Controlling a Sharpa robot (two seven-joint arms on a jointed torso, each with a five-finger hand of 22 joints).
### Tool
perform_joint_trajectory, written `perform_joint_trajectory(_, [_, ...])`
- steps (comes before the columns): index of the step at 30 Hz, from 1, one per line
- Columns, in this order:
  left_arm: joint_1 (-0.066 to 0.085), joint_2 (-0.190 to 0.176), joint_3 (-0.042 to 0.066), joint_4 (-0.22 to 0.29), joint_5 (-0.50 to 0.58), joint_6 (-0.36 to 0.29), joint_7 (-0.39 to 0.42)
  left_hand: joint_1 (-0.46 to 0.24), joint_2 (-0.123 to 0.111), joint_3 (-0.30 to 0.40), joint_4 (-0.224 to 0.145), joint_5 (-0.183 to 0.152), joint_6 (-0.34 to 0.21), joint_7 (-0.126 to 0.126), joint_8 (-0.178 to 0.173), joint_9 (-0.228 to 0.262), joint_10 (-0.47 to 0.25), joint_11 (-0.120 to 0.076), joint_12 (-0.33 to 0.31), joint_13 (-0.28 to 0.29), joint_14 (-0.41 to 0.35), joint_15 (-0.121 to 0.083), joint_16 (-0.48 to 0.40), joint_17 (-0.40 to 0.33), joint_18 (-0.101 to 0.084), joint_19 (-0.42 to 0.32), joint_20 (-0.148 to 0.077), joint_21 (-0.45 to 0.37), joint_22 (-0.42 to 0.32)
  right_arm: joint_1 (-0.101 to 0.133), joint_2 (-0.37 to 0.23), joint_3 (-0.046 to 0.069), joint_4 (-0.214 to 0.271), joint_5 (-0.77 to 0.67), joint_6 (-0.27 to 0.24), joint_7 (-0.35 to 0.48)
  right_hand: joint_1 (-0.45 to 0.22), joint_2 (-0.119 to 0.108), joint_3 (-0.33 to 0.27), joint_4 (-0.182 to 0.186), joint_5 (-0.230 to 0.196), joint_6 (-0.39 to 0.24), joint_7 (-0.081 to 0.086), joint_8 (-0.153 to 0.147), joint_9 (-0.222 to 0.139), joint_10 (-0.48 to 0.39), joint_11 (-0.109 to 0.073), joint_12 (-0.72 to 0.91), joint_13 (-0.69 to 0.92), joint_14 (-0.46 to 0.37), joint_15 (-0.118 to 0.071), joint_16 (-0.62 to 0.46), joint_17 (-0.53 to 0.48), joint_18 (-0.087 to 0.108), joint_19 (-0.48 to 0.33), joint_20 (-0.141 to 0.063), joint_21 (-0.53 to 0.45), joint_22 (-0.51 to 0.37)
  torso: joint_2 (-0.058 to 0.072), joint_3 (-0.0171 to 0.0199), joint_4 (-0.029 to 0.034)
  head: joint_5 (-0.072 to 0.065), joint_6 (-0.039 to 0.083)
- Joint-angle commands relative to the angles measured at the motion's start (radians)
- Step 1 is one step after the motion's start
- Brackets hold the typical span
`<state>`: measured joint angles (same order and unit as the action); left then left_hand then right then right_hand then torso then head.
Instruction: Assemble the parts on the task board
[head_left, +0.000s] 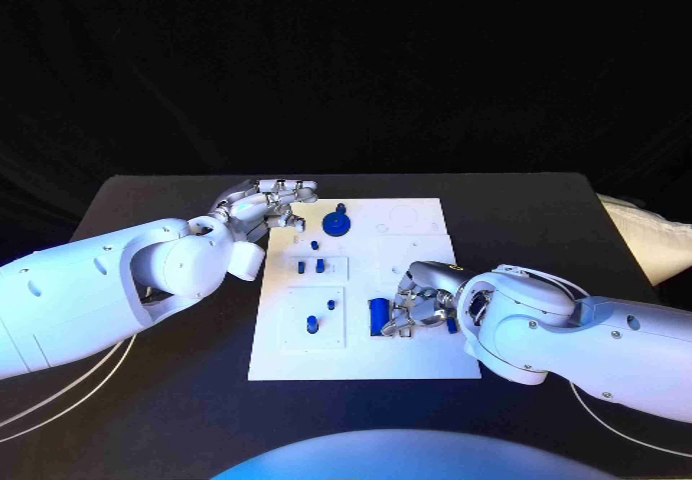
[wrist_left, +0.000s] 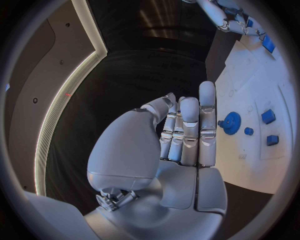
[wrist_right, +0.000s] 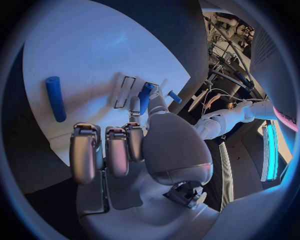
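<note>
My right hand (head_left: 420, 300) pinches a blue peg (wrist_right: 145, 96) over the task board (head_left: 418, 355); my left hand (head_left: 267, 205), fingers together and empty, waits at ten o'clock. A thin pinch could drop it.

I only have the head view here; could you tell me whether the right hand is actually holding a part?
Observer: Yes; the right wrist view shows the right hand pinching a slim blue peg in its fingers.
Operator: And the long blue cylinder beside it?
Observer: The blue cylinder lies flat on the task board, apart from that hand.
Operator: Is the left hand carrying anything?
Observer: No; its wrist view shows the left hand empty, fingers straight, the blue gear lying close beside them.
</note>
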<state>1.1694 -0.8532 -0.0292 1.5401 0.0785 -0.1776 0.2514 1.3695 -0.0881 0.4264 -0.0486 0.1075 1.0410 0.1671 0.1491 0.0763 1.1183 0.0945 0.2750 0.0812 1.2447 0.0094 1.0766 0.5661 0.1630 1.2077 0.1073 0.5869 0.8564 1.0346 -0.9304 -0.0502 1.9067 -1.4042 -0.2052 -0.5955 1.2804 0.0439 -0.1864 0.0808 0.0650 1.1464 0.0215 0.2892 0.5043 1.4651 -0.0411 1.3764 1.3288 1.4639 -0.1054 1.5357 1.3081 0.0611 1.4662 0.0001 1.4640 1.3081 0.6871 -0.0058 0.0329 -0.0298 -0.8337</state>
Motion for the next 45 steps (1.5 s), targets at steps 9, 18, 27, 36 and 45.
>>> perform_joint_trajectory(9, [0.000,-0.001,0.000,-0.005,-0.003,0.014,0.002,0.003,0.002,-0.003,-0.005,0.003,-0.002,0.003,0.004,-0.002,-0.009,0.000,0.003,-0.001,-0.008,0.000,-0.001,-0.001,0.020,0.001,0.002,-0.007,-0.001,0.042,-0.129,0.000,0.038,0.224,0.017,0.139,0.031,0.021,-0.029,-0.006,0.094,-0.159,0.082,-0.142,-0.077,-0.031,0.060,-0.189,0.034,0.094,0.051,0.002,0.201,-0.013,0.015,0.043,-0.018,0.029,-0.001,-0.0007,-0.0017,-0.009,0.003])
perform_joint_trajectory(18, [0.000,-0.006,0.000,-0.005,-0.008,0.010,0.005,0.004,0.003,-0.003,-0.006,0.003,-0.002,0.003,0.005,-0.002,-0.008,0.000,0.004,-0.001,-0.009,0.000,-0.002,-0.003,0.020,0.001,0.002,-0.007,-0.001,0.088,-0.263,-0.004,0.058,0.139,-0.051,0.152,0.029,0.049,-0.035,-0.005,0.143,-0.142,0.088,-0.171,-0.136,-0.089,0.066,-0.371,-0.078,0.089,0.059,-0.011,0.181,-0.007,0.005,0.058,-0.030,0.010,0.001,0.0002,-0.0039,-0.033,0.012])
perform_joint_trajectory(27, [0.000,-0.004,0.000,-0.005,-0.011,0.012,0.010,0.004,0.003,-0.003,-0.006,0.003,-0.002,0.003,0.005,-0.002,-0.008,0.000,0.004,-0.001,-0.009,0.000,-0.002,-0.003,0.020,0.001,0.002,-0.007,-0.001,0.062,-0.278,-0.019,0.044,-0.068,-0.045,0.079,0.030,0.054,-0.040,0.002,0.262,-0.064,0.061,-0.146,-0.137,-0.053,0.043,-0.335,-0.065,0.092,0.040,-0.005,0.191,-0.013,0.018,0.041,-0.013,0.040,0.003,0.0024,-0.0123,-0.046,0.017])
perform_joint_trajectory(36, [-0.002,-0.006,0.000,-0.008,-0.012,0.015,0.013,0.004,0.003,-0.003,-0.006,0.003,-0.002,0.003,0.005,-0.002,-0.008,0.000,0.004,-0.001,-0.009,0.000,-0.002,-0.003,0.020,0.001,0.002,-0.007,-0.001,0.024,-0.252,-0.023,0.033,-0.133,0.014,0.025,-0.011,0.041,-0.070,0.035,0.163,-0.065,0.063,-0.151,-0.133,-0.049,0.045,-0.343,-0.070,0.092,0.040,-0.006,0.190,-0.013,0.017,0.040,-0.014,0.038,0.002,0.0018,-0.0090,-0.047,0.014])
perform_joint_trajectory(45, [-0.002,-0.008,0.000,-0.008,-0.013,0.016,0.013,0.006,0.003,-0.003,-0.007,0.003,-0.001,0.003,0.005,-0.001,-0.008,0.000,0.005,-0.001,-0.009,0.000,-0.001,-0.003,0.020,0.001,0.002,-0.007,-0.001,0.008,-0.224,-0.023,0.025,-0.118,0.036,0.010,-0.023,0.038,-0.089,0.059,0.203,-0.065,0.062,-0.155,-0.129,-0.047,0.044,-0.340,-0.067,0.092,0.040,-0.005,0.192,-0.012,0.016,0.040,-0.015,0.038,0.003,0.0024,-0.0112,-0.044,0.013])
